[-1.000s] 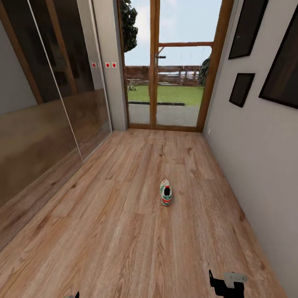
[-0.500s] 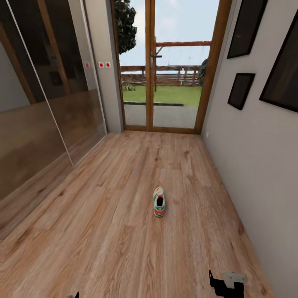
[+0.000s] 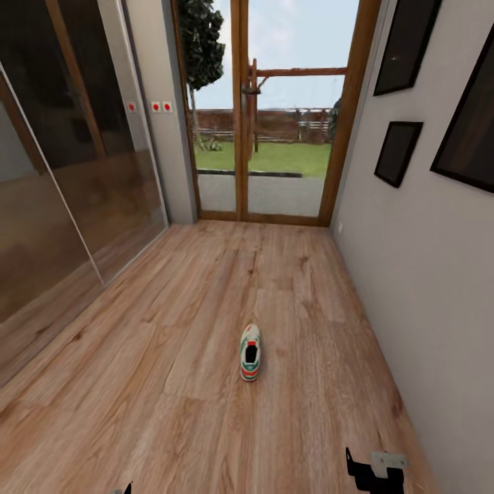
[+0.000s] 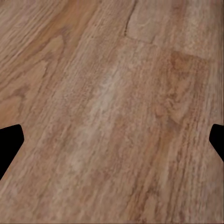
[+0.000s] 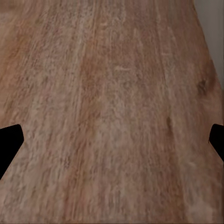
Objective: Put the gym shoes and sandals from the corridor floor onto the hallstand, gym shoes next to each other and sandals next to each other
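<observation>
One gym shoe [image 3: 250, 353] alone on the corridor floor [image 3: 171, 384], mid-corridor, toe toward the far glass door [image 3: 274, 110], left pincer [image 4: 112, 140] spread over bare planks, right pincer [image 5: 112, 140] spread likewise

Corridor floor [image 3: 206, 412] matt wood-grain planks; sliding wall panels [image 3: 62, 206] glossy, reflective.

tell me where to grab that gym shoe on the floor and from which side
Probably from above, jaws across the ankle opening of the gym shoe or over its heel collar. It sits upright on its sole on the corridor floor, heel toward the robot, toe toward the glass door; the open collar gives an edge to pinch, and both long sides look free.
</observation>
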`<state>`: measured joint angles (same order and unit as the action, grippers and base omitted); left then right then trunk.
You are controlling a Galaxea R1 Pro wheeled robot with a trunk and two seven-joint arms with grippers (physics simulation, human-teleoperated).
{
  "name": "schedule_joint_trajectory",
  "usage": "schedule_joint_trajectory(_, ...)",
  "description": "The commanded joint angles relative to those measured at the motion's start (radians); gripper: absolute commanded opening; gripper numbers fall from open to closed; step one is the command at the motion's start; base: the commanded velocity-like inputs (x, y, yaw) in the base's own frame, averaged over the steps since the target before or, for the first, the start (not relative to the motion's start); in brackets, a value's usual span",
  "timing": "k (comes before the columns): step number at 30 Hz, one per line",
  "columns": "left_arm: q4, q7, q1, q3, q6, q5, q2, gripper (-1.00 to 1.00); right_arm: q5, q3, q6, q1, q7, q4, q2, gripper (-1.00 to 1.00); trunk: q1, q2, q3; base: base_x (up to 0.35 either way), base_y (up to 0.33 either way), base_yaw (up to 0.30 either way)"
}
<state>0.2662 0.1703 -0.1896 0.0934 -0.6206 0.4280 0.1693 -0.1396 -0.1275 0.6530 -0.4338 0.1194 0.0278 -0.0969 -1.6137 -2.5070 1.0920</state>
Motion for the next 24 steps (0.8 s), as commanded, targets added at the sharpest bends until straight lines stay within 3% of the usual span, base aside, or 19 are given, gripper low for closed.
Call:
schedule_joint_trajectory(1, -0.001, 0.003, -0.001, 0.008, -0.004, 0.011, 0.001, 1.0, -0.009, -0.009, 0.002, 0.0, 0.002, 0.0, 0.0, 1.0, 0.0, 0.0, 0.001, 0.285, -0.208, 0.0)
schedule_joint_trajectory(24, -0.001, 0.003, -0.001, 0.008, -0.004, 0.011, 0.001, 1.0, -0.01, -0.01, 0.002, 0.0, -0.001, 0.0, 0.003, 1.0, 0.0, 0.0, 0.001, 0.222, -0.215, 0.0)
